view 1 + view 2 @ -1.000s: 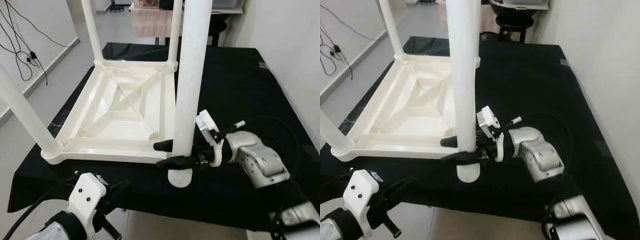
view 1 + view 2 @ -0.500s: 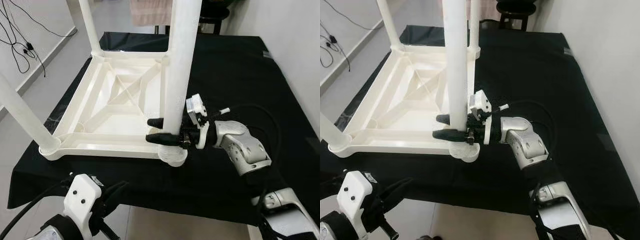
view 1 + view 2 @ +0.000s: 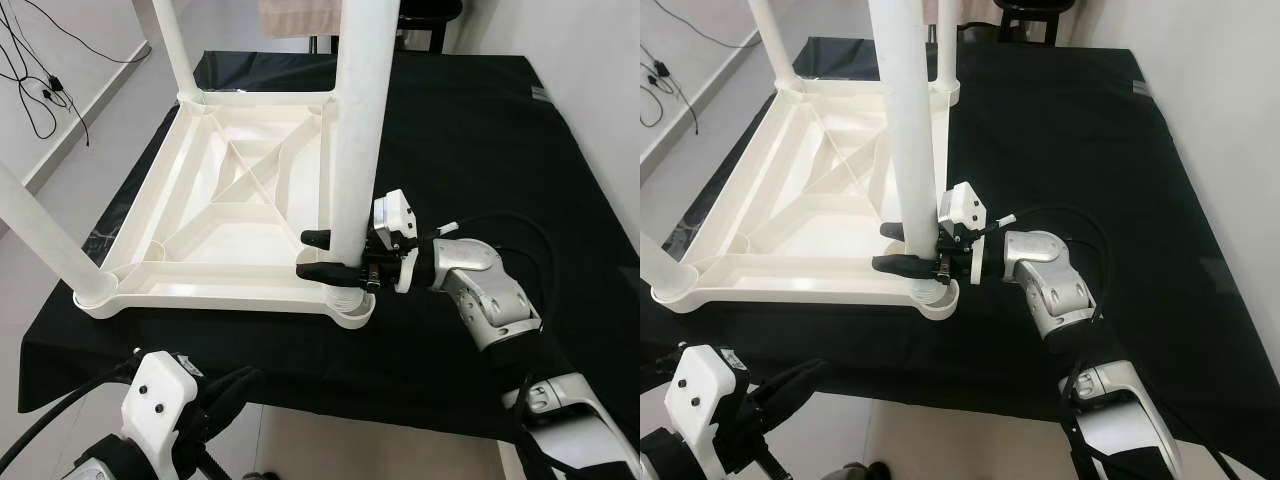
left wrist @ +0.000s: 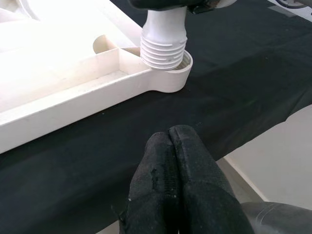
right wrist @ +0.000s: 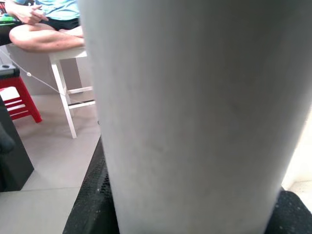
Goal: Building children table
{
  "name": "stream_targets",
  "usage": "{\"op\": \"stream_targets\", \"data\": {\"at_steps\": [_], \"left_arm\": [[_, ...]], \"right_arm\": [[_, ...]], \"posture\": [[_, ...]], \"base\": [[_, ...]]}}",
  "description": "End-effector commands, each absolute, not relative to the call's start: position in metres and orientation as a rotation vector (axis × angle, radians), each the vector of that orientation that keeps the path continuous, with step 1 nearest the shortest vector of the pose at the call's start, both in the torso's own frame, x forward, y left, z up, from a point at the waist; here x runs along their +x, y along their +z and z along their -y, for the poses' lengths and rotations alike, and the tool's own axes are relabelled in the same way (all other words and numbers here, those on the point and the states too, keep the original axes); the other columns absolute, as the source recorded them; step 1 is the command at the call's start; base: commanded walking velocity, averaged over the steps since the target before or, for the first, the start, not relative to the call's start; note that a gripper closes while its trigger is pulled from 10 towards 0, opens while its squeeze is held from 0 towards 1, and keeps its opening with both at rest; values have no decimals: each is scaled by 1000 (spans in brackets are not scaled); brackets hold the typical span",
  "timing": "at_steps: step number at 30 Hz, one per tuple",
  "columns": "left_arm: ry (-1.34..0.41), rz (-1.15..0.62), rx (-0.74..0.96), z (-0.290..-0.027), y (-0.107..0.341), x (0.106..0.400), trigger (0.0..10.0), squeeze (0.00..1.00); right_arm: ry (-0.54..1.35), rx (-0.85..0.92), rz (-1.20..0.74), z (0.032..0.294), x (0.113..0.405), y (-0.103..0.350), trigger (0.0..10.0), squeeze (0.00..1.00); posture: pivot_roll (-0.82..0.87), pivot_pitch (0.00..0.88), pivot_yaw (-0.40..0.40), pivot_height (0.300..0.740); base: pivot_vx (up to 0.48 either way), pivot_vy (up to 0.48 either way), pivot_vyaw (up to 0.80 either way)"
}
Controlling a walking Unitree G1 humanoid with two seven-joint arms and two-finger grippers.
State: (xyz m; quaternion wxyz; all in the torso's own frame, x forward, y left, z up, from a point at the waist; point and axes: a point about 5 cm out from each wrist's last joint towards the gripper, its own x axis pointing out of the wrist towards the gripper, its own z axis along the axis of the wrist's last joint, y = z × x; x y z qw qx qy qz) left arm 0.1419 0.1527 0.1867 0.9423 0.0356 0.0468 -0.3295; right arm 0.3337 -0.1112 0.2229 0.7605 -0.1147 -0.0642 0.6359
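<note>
Leg (image 3: pixel 358 150) now over the tabletop's near corner socket (image 4: pixel 171 73), having come in off the cloth. Right gripper (image 3: pixel 322 255) pinches the leg low, threaded end entering the socket. Left gripper (image 4: pixel 174 183) pressed together, above cloth (image 3: pixel 470 130) edge. Tabletop (image 3: pixel 240 200) upside down.

Smooth, glossy white plastic table frame (image 3: pixel 240 210) and leg (image 3: pixel 362 130) on a matt black cloth (image 3: pixel 480 140) covering the tabletop

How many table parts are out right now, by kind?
White legs: 4: held leg, near-left, far-left, far-right
White tabletop, upside down: 1
Total: 5
</note>
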Motion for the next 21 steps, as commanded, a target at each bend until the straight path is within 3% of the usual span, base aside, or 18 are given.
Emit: {"op": "stream_targets", "data": {"at_steps": [1,9,21], "left_arm": [[-687,-125,81,-154,186,139,10000,0],[-690,-131,74,-154,187,138,10000,0],[-687,-131,71,-153,188,138,10000,0]], "right_arm": [[1415,-260,46,113,330,206,10000,0],[1575,-269,-39,118,313,198,10000,0],[1495,-219,-7,117,329,205,10000,0]], "posture": [[147,270,18,740],[144,279,14,740],[134,289,3,740]], "base": [[0,0,0],[0,0,0],[0,0,0]]}}
